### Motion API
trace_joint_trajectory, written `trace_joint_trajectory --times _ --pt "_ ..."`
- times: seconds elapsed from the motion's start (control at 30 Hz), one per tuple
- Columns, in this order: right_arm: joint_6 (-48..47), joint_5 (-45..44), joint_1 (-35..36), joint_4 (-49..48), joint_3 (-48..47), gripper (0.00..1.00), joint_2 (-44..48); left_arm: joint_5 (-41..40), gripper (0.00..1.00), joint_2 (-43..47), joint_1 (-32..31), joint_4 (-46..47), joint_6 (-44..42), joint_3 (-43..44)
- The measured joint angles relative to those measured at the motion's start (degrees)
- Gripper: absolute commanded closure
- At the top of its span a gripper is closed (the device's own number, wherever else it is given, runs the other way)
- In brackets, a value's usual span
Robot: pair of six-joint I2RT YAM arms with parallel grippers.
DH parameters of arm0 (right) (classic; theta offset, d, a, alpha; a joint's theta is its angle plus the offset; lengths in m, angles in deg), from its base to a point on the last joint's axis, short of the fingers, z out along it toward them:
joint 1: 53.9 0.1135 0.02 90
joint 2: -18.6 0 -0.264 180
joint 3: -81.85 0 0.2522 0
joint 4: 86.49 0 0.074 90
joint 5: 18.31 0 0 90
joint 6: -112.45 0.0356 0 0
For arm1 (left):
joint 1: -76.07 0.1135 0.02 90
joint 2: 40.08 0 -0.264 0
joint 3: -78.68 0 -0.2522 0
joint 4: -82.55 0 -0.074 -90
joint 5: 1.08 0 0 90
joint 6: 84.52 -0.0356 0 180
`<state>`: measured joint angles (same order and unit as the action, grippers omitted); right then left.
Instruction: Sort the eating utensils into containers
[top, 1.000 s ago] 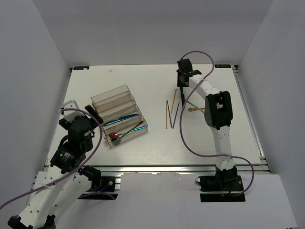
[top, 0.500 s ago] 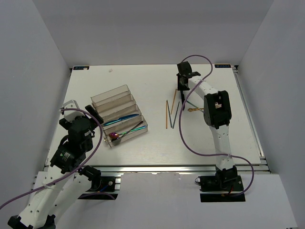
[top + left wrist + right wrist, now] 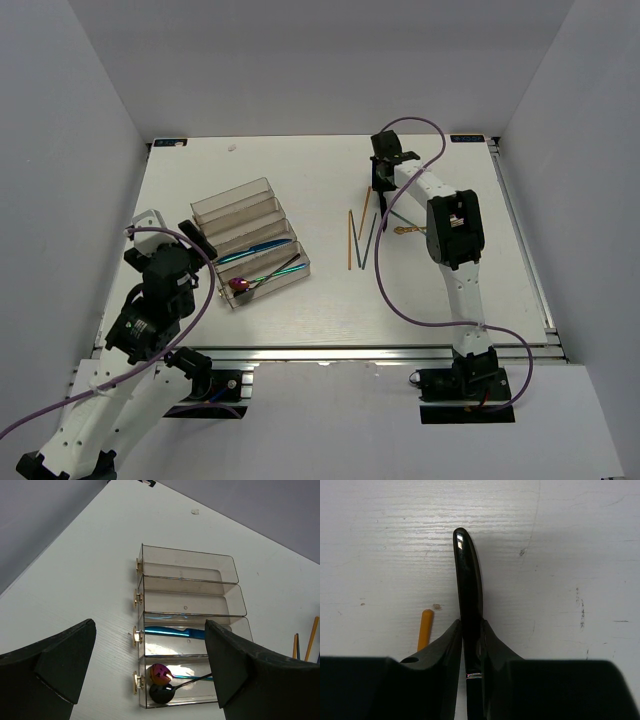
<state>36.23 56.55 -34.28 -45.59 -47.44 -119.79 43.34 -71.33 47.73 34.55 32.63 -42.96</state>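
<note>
- Black utensil (image 3: pixel 469 580): slim glossy blade with a rounded end, standing out past the right gripper (image 3: pixel 470 630) over the far right part of the table (image 3: pixel 300 300). Its working end shows past the fingers, so it is a knife.
- Right gripper: fingers pinched tight on the blade, one on each narrow edge. Cannot tell whether the piece is lifted or resting on the table.
- Handling judgement: rigid, light, polished metal, so slippery. A narrow pinch may let it pivot or slide when tilted. A hold nearer the mid-length would likely balance better than one near the end.
- Orange chopstick (image 3: pixel 425 630): tip lies just beside the gripper's finger, apart from the black piece. There is a risk of nudging it.
- Loose utensils (image 3: pixel 362 238): orange and blue-green sticks, plus a gold spoon (image 3: pixel 408 230), lie on the table near the right arm.
- Organiser tray (image 3: pixel 190 555): left-centre of the table, well apart from the held piece. The two far compartments are bare. A blue utensil (image 3: pixel 172 631) lies in the third; a purple spoon (image 3: pixel 160 671) and a black spoon (image 3: pixel 162 693) lie in the nearest.
- Left gripper (image 3: pixel 150 625): fingers spread wide and holding nothing, poised near the tray's end.
</note>
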Motion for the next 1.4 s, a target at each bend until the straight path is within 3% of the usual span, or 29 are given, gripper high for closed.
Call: trace_joint_trajectory --times 0.17,1.1,1.27,1.4 --pt "1.16 -0.11 0.00 -0.17 0.26 1.00 0.00 0.00 0.02 0.74 0.00 0.00 0.00 0.00" --pt "3.67 3.13 -0.04 -3.28 10.62 1.00 12.92 -0.02 0.02 1.73 0.00 -0.02 0.02 0.00" --pt "-0.68 6.69 1.40 -4.87 15.89 1.00 17.33 -0.07 0.02 1.73 0.00 0.00 0.04 0.00" --pt "-8.31 11.17 6.91 -6.34 17.49 1.00 21.33 -0.20 0.02 1.73 0.00 -0.02 0.07 0.00"
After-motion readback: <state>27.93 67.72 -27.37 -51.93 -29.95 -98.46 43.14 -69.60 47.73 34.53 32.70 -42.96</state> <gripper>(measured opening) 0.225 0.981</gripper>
